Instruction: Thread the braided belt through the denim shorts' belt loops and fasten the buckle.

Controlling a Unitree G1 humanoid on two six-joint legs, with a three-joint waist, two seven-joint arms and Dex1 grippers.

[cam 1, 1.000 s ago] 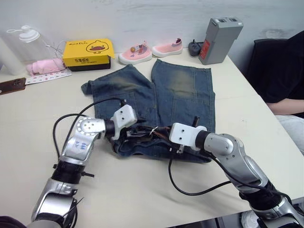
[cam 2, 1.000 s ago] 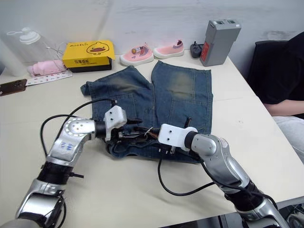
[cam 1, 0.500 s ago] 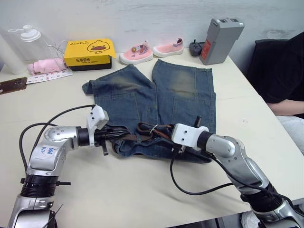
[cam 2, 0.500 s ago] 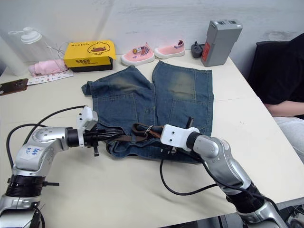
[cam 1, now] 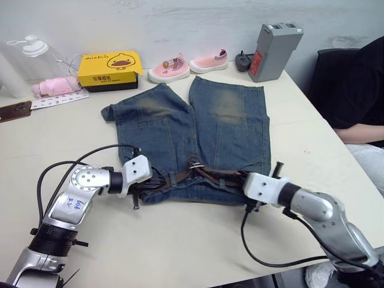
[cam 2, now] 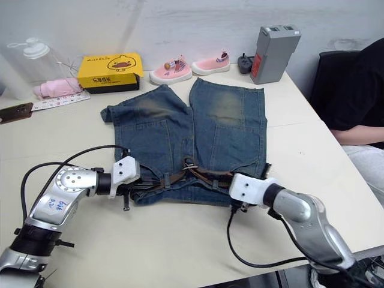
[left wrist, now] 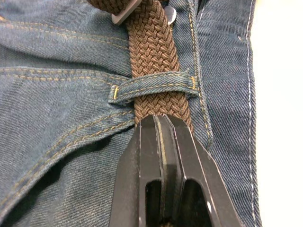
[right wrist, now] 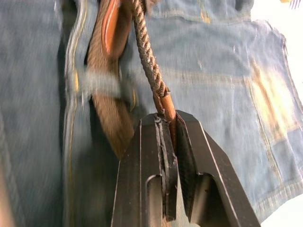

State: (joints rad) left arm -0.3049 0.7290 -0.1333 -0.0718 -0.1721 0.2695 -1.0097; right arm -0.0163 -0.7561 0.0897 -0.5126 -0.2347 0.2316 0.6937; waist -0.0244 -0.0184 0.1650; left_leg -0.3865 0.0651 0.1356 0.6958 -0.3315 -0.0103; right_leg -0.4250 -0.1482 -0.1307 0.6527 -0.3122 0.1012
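The denim shorts (cam 1: 222,120) lie flat on the table, waistband toward me. Along the waistband runs the braided belt (cam 2: 204,175), with the metal buckle (cam 1: 195,162) near the middle. My left gripper (cam 1: 144,183) is at the waistband's left end. Its fingers (left wrist: 142,142) are shut, and their tips rest on the belt just short of a belt loop (left wrist: 151,87) that the belt passes under. My right gripper (cam 1: 243,180) sits at the waistband's right end, shut on the belt's tan tip (right wrist: 165,106).
Along the far edge stand a yellow box (cam 1: 110,68), two pink shoes (cam 1: 170,67), a grey device (cam 1: 273,51), a clear bottle (cam 1: 27,57) and a pink cloth (cam 1: 57,86). A phone (cam 1: 15,110) lies at the left. A person (cam 1: 360,90) sits beyond the right edge.
My left gripper swung out to the left, came back to the waistband's left end and closed. My right gripper moved right along the waistband with the belt end.
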